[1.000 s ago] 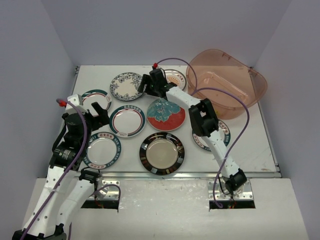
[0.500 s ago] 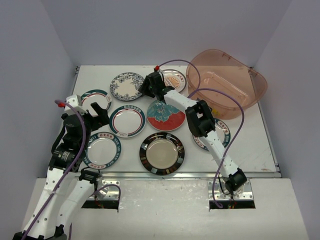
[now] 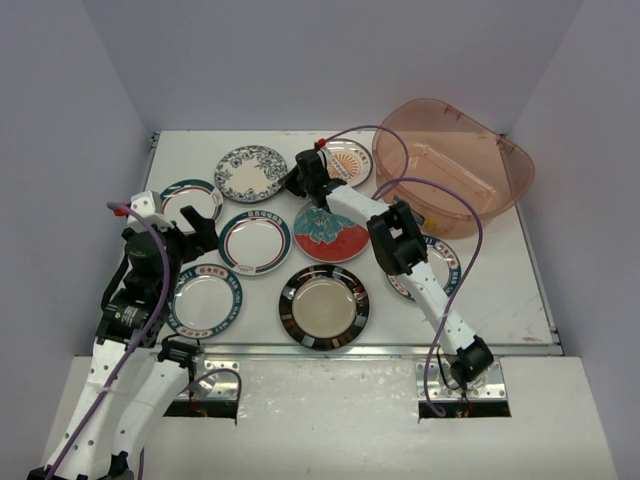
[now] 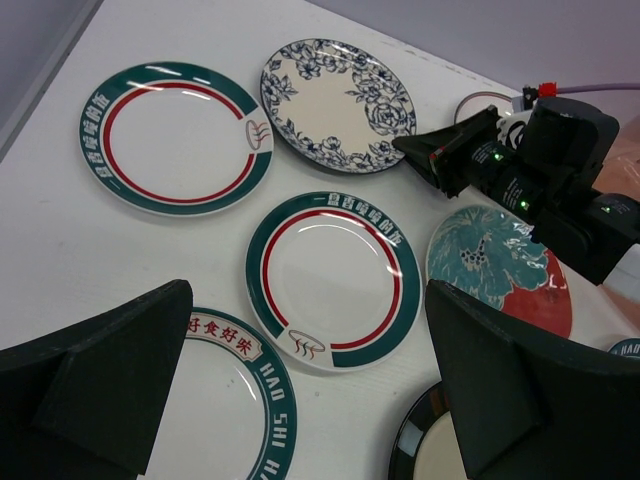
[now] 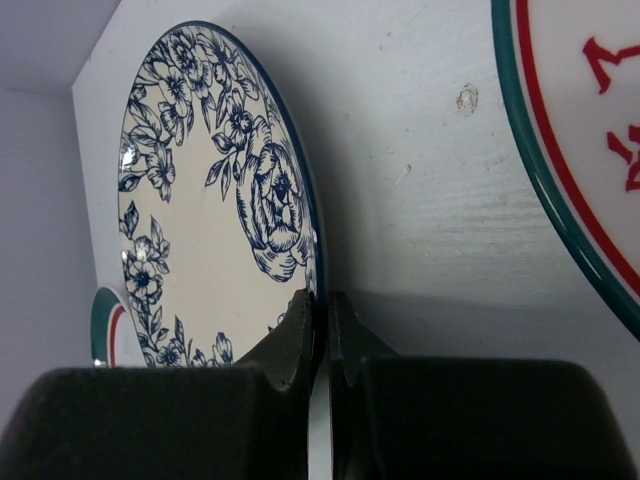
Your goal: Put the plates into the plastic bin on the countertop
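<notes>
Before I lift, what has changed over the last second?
The right gripper edged in and closed its jaws on the rim of the blue-patterned plate, which is not lifted yet. The left gripper stayed open in the same spot. The other plates and the plastic bin lie where they were.
</notes>
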Motion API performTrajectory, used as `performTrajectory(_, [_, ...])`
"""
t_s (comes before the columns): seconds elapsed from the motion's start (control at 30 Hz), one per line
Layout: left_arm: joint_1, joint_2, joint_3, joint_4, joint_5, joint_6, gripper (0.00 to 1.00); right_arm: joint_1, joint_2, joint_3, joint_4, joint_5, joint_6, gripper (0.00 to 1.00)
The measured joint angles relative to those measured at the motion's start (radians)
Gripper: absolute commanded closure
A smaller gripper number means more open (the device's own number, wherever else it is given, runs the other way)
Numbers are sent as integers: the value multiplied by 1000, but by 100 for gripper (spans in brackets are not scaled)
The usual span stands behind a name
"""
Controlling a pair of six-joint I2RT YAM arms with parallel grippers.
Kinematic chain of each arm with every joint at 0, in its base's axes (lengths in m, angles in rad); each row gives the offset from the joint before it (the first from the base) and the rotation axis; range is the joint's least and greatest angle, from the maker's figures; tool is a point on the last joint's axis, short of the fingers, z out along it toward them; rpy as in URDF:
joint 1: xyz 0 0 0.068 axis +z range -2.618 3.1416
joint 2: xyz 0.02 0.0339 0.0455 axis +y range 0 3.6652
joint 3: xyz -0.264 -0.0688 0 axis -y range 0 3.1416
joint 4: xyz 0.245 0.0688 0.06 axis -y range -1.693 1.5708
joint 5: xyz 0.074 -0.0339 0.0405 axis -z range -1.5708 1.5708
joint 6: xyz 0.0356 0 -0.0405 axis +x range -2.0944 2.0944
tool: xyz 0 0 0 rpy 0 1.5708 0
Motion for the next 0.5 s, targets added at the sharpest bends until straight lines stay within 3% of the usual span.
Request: performTrajectory(0.5, [-5,-9,-2,1,0,0,0,-54,-103,-113,20,-62,133,100])
